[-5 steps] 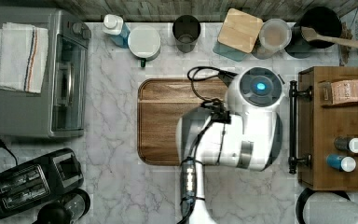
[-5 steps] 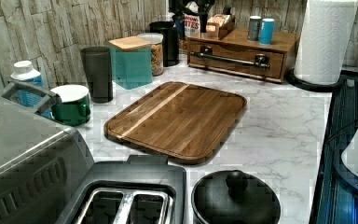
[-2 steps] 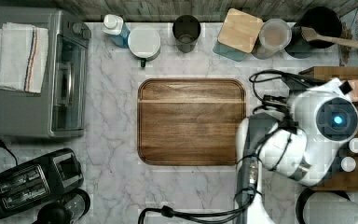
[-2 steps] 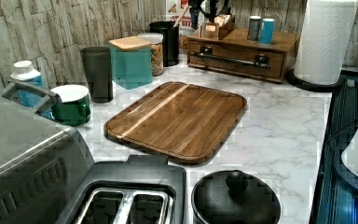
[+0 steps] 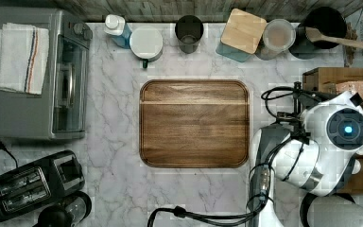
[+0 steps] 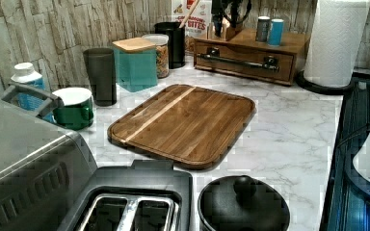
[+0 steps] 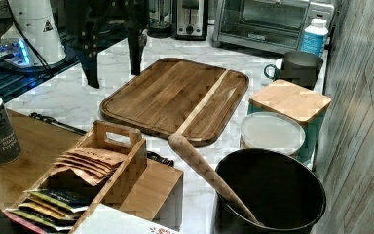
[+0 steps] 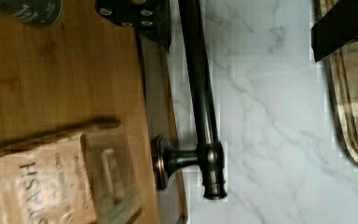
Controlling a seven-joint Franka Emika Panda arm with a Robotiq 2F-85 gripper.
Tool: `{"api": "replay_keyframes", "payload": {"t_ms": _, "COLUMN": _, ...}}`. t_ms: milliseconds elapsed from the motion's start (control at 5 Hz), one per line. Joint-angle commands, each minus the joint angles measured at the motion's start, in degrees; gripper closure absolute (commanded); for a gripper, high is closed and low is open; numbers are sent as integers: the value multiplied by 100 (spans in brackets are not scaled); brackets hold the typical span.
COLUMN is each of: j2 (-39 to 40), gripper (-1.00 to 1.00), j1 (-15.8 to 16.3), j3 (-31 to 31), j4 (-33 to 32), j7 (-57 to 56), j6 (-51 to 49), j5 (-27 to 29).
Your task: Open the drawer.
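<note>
Right now the black two-fingered gripper hangs spread wide over the long black metal bar handle, one finger each side; the bar runs along the shut brown wooden drawer just behind it.

— What sort of room is this?
— A kitchen corner. The worktop is white marble with grey veins, evenly lit, no hard shadows.
— And behind it?
— A wall of rough grey stone-look planks runs along the back. In the right view the same wall shows as weathered grey wood grain.
— Anything at the edges?
— A dark ribbed strip borders the worktop on the left view's right.
</note>
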Motion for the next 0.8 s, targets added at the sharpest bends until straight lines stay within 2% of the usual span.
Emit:
{"api": "replay_keyframes", "payload": {"t_ms": 200, "j2": 10, "gripper": -100, "j1": 39, "j3": -52, "j4": -397, "j7": -65, "j6": 607, "j5": -1324}}
{"api": "replay_keyframes", "payload": {"t_ms": 600, "j2": 139, "gripper": -100, "j1": -266, "j3": -105, "j4": -375, "j7": -629, "j6": 923, "j5": -649}}
{"api": "replay_keyframes", "payload": {"t_ms": 800, "j2": 192, "gripper": -100, "j1": -231, "j3": -76, "j4": -417, "j7": -397, "j6": 889, "j5": -405}}
